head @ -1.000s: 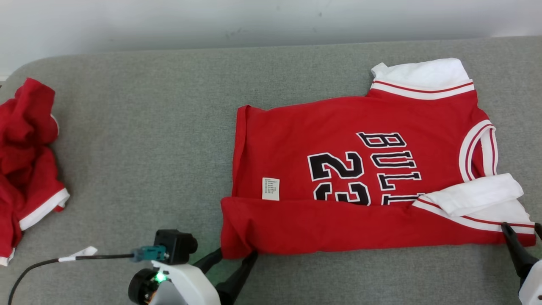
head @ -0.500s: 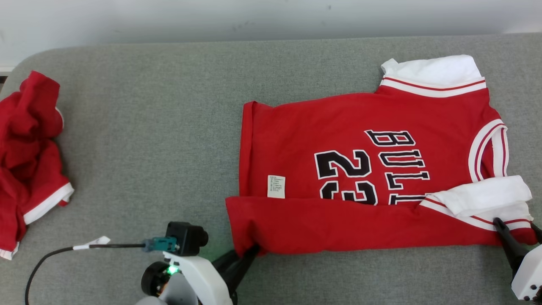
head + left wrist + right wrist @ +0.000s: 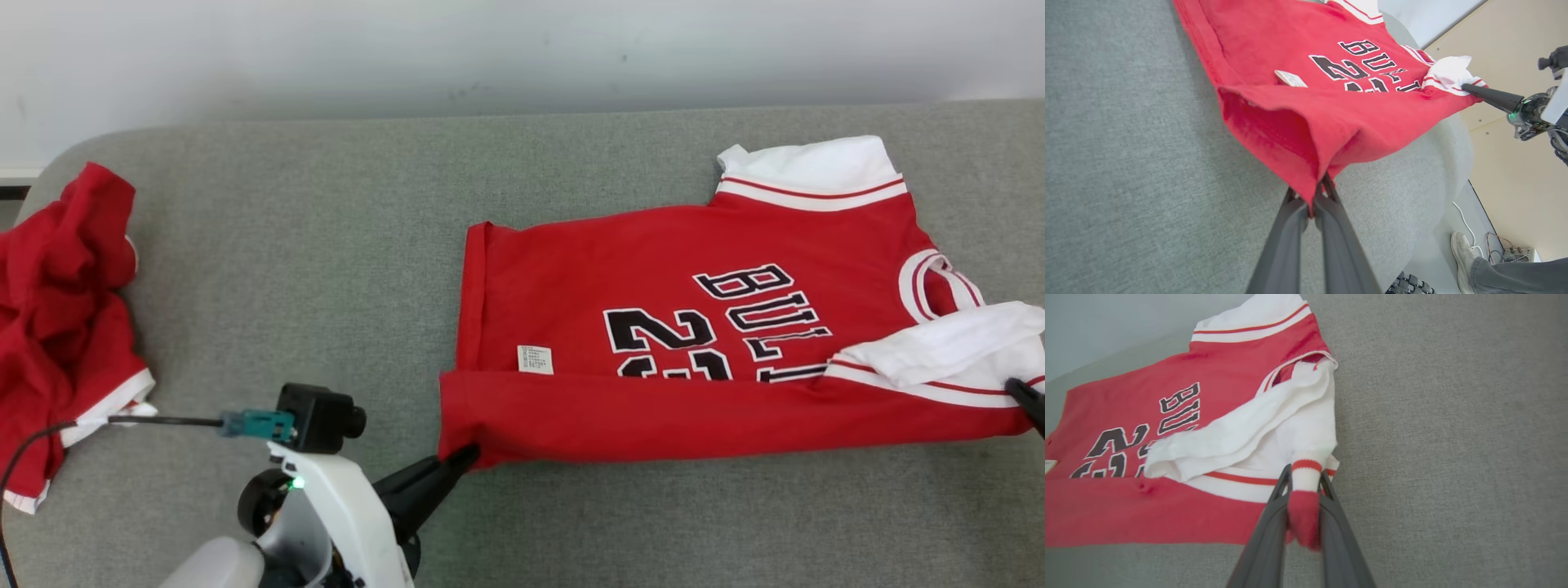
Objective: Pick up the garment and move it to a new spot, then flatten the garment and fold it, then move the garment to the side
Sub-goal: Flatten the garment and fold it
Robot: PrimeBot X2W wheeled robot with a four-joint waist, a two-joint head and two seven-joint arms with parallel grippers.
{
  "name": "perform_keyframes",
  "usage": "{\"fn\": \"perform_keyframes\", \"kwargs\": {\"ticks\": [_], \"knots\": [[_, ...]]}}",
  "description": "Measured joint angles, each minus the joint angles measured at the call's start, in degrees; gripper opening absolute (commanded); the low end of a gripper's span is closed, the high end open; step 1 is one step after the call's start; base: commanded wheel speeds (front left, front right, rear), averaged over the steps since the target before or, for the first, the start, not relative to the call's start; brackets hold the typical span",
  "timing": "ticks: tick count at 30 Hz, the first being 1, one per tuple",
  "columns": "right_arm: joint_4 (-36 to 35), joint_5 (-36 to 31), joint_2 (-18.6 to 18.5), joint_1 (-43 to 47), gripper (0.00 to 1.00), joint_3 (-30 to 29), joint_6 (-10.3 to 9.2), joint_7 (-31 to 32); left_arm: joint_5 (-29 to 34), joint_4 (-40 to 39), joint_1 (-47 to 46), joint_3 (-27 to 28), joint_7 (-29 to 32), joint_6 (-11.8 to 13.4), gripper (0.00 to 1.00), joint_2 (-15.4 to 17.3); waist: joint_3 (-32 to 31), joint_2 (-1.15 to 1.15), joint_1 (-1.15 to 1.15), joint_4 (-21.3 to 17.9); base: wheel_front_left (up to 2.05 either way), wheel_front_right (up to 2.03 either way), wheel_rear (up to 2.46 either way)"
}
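Grey woven upholstery (image 3: 310,245) spans the work area, with a pale wall (image 3: 490,49) behind it. On it lies the garment (image 3: 653,294), a red basketball-style top with white sleeves and trim, black lettering and numerals outlined in white, and a small white care label (image 3: 535,359) near its hem. It is spread sideways, hem toward my left and collar toward my right. Its near long edge is already turned over onto the body, covering the lower part of the numerals. My left gripper (image 3: 1314,200) is clamped tight on the garment's near hem corner, raising the cloth into a small tent. My right gripper (image 3: 1306,490) is pinched on the near sleeve-end corner, with red and white fabric bunched between its fingers. I judge that I am mid-fold, on the lengthwise stage. The next move, as I read it, calls for lifting both corners together, evenly taut, and carrying them toward the garment's far edge without dragging the flat part. Well to the left of the garment sits a second, crumpled red piece of clothing (image 3: 65,310). Beyond the garment's right end, a person's shoe (image 3: 1461,249) stands on the floor.
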Motion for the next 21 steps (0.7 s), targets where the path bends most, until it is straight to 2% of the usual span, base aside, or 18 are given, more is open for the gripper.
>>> {"fn": "perform_keyframes", "kwargs": {"ticks": [8, 21], "knots": [[-5.32, 3.38, -3.11, 2.70, 0.00, -3.44, 0.01, 12.72, -3.64, -7.56, 3.17, 0.10, 3.28, 0.80, 0.00, 2.13, -1.47, 0.00, 0.00, -0.26, 0.00, 0.00, 0.00], [-15.75, 4.23, -4.98, 14.38, 0.00, -9.45, 0.00, 24.84, -3.69, -13.18, 12.38, -2.11, 2.94, 2.92, 0.00, 4.55, -2.90, 0.00, 0.00, -0.09, 0.00, 0.00, 0.00]]}}
